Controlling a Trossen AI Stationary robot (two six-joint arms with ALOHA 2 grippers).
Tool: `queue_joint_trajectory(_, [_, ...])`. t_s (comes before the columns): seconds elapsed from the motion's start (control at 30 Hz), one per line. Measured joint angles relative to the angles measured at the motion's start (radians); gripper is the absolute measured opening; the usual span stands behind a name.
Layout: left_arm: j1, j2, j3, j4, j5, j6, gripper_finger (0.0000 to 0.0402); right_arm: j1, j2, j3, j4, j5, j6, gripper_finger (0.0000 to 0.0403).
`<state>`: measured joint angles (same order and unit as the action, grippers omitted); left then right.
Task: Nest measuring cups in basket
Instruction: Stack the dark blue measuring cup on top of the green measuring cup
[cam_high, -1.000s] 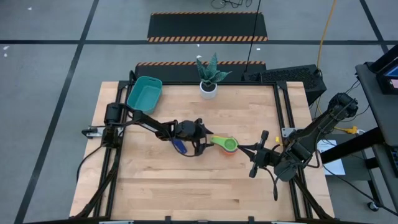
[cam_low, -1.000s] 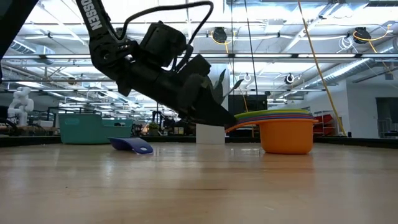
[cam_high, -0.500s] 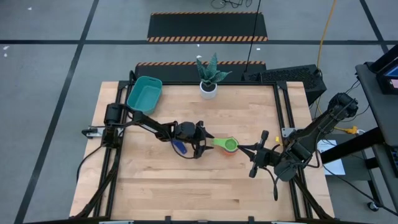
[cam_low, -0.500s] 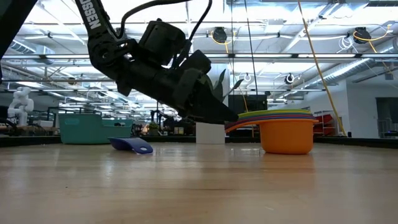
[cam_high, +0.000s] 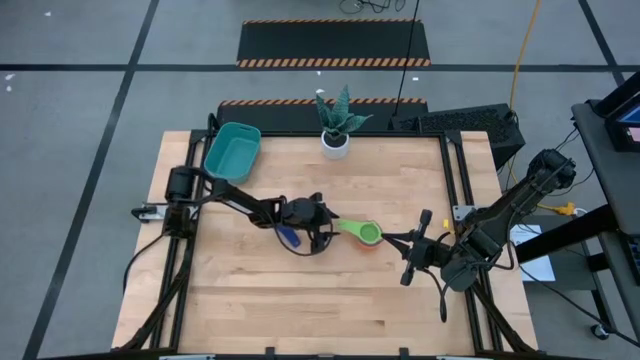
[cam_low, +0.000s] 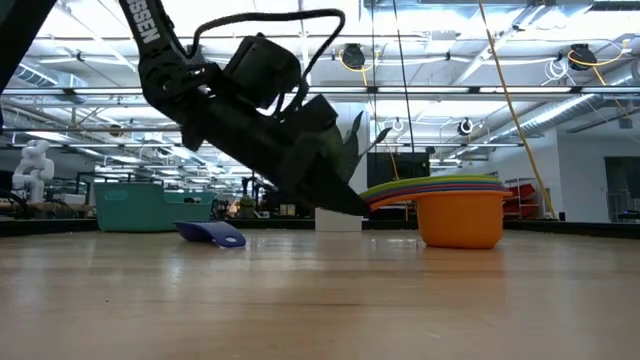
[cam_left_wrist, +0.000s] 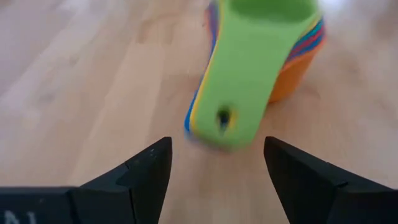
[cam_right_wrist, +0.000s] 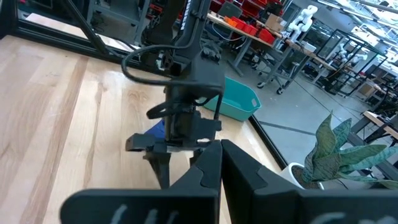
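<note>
— With jaws spread wide on the left gripper (cam_left_wrist: 211, 163) and tips straddling the handle end of the nested stack of measuring cups (cam_high: 364, 233), could easily skid the stack along the worktop (cam_high: 300, 300) on a low closing.
— Or pinch only the green cup (cam_left_wrist: 249, 68) on top and peel it off the orange cup (cam_low: 460, 218).
— Behind the jaws: dark blue cup (cam_high: 289, 236), lying alone.
— Far beyond, at the corner: basket (cam_high: 232, 150), holding nothing visible.
— Right gripper (cam_high: 418, 247) parked beyond the stack, fingers shut.
</note>
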<state>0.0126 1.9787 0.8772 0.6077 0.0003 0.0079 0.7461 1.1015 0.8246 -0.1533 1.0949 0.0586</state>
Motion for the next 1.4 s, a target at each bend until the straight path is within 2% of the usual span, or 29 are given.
queue_joint_trajectory(0.13, [-0.007,-0.063,0.000,-0.120,-0.011,0.035,0.0255,0.001,0.000,0.000,-0.008,-0.027,0.000,0.0000])
queue_joint_trajectory(0.47, [-0.087,-0.257,-0.001,-0.571,-0.012,0.025,0.0255,0.001,0.000,0.000,-0.010,-0.050,0.008,0.0000])
queue_joint_trajectory(0.63, [-0.131,-0.297,-0.001,-0.735,-0.107,-0.040,0.0255,0.001,0.000,0.000,0.000,-0.058,0.023,0.0000])
queue_joint_trajectory(0.77, [-0.176,-0.295,-0.001,-0.844,-0.165,-0.036,0.0255,0.001,0.000,0.000,0.010,-0.059,0.026,0.0000])
queue_joint_trajectory(1.0, [-0.244,-0.295,0.000,-0.898,-0.259,0.011,0.0255,0.001,0.000,0.000,0.012,-0.059,0.027,0.0000])
queue_joint_trajectory(1.2, [-0.231,-0.295,-0.002,-0.893,-0.254,0.066,0.0255,0.001,0.000,0.000,0.016,-0.059,0.027,0.0000])
queue_joint_trajectory(1.33, [-0.186,-0.295,-0.004,-0.895,-0.243,-0.010,0.0255,0.001,0.000,0.000,0.043,-0.078,0.027,0.0000])
queue_joint_trajectory(1.4, [-0.173,-0.295,-0.004,-0.895,-0.186,-0.037,0.0255,0.001,0.000,0.000,0.076,-0.110,0.024,0.0000])
